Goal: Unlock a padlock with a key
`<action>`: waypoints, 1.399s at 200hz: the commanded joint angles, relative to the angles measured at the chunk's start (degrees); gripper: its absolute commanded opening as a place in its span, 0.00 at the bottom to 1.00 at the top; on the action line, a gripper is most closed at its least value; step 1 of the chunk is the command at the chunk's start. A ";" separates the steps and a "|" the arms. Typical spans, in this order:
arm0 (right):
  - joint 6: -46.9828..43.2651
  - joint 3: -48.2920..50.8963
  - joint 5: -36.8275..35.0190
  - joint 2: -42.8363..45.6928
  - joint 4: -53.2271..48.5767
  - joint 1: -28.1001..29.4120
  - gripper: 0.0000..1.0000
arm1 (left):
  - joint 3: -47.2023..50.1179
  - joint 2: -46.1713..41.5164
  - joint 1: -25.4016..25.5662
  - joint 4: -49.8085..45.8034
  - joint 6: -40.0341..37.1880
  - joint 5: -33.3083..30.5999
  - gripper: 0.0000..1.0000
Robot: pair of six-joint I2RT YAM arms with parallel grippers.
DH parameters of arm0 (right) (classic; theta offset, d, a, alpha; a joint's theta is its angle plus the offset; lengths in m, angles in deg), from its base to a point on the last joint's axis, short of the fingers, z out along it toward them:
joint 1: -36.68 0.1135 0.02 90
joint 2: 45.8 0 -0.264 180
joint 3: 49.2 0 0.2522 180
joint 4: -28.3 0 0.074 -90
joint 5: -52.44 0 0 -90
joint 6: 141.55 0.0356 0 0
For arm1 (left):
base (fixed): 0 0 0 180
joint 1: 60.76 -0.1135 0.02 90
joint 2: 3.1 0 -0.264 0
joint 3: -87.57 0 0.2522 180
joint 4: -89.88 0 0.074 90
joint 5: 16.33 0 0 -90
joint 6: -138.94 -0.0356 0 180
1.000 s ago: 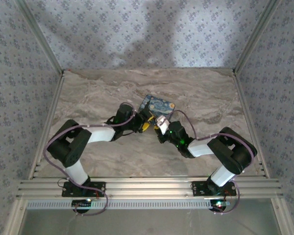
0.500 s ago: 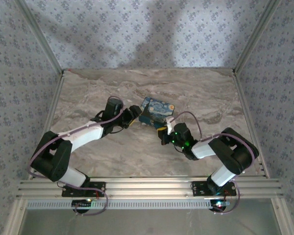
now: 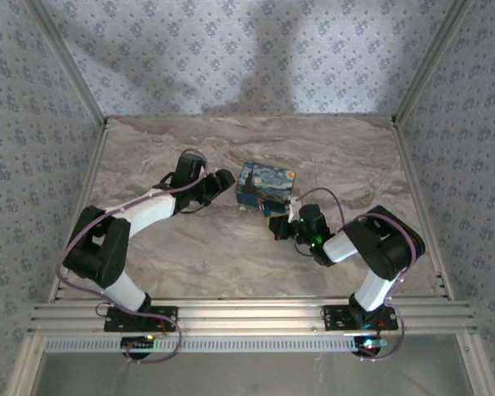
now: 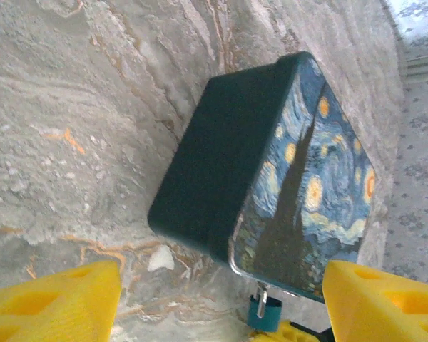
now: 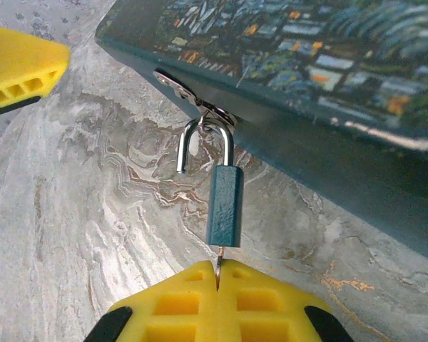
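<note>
On the marble-patterned table (image 3: pixel 190 264), a little right of the middle, sits a printed tin box (image 3: pixel 266 186) with a starry-night picture on its lid. The padlock (image 5: pixel 225 205) hangs at the tin's near side, around the middle. Its silver shackle (image 5: pixel 203 139) is threaded through the small metal hasp (image 5: pixel 177 83) on the tin's edge.

From the right wrist view the blue-grey body points away from the tin towards the camera. One leg of the shackle runs into the body, while the other ends in the air just beside it. The right gripper (image 5: pixel 218 274) is just near of the lock with its yellow fingers (image 5: pixel 178 303) pressed flat together. They pinch a thin metal key (image 5: pixel 218 258), whose blade runs straight up into the bottom of the padlock body.

Left of the tin, the left gripper (image 3: pixel 223 181) points at the box's left wall and sits close to it without touching. Its own camera shows its two yellow fingers (image 4: pixel 57 299) spread wide with nothing between them, the dark side of the tin ahead of the gap. That view also catches the padlock low at the tin's front edge, with the tip of the right gripper just beyond it.
</note>
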 commanded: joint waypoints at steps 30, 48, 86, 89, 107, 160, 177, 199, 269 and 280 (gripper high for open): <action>2.09 1.54 -0.51 1.11 -1.78 -1.81 0.13 | -9.33 4.94 -0.32 -4.79 -8.13 3.83 0.74; 0.94 1.71 -0.87 2.92 -4.35 -2.18 0.18 | -11.59 6.74 -0.20 -6.18 -9.37 4.26 0.74; -1.21 1.94 -0.20 8.53 -9.99 -4.25 0.33 | -15.29 11.18 -0.14 -7.46 -10.59 5.82 0.74; -1.15 1.96 0.12 9.04 -10.21 -4.62 0.34 | -15.63 11.53 -0.05 -7.69 -10.76 6.02 0.74; 0.05 1.77 3.55 10.40 -9.77 -6.36 0.42 | -17.71 13.58 0.40 -9.18 -11.93 6.30 0.74; 2.20 -2.54 9.94 8.61 -9.29 -9.13 0.50 | -18.66 16.59 1.38 -11.11 -13.01 5.80 0.68; 1.44 -4.17 10.58 7.58 -10.16 -10.22 0.51 | -16.65 16.09 1.72 -10.95 -12.79 4.76 0.65; 0.49 -5.71 11.35 6.25 -10.06 -11.18 0.57 | -13.46 15.20 2.16 -9.94 -12.47 4.17 0.63; -1.70 -10.32 14.89 1.64 -10.66 -13.80 0.63 | -5.87 11.46 3.49 -7.16 -10.44 3.23 0.61; -1.62 -9.83 15.21 2.11 -9.99 -14.10 0.64 | -5.62 10.86 3.53 -7.03 -10.29 3.23 0.61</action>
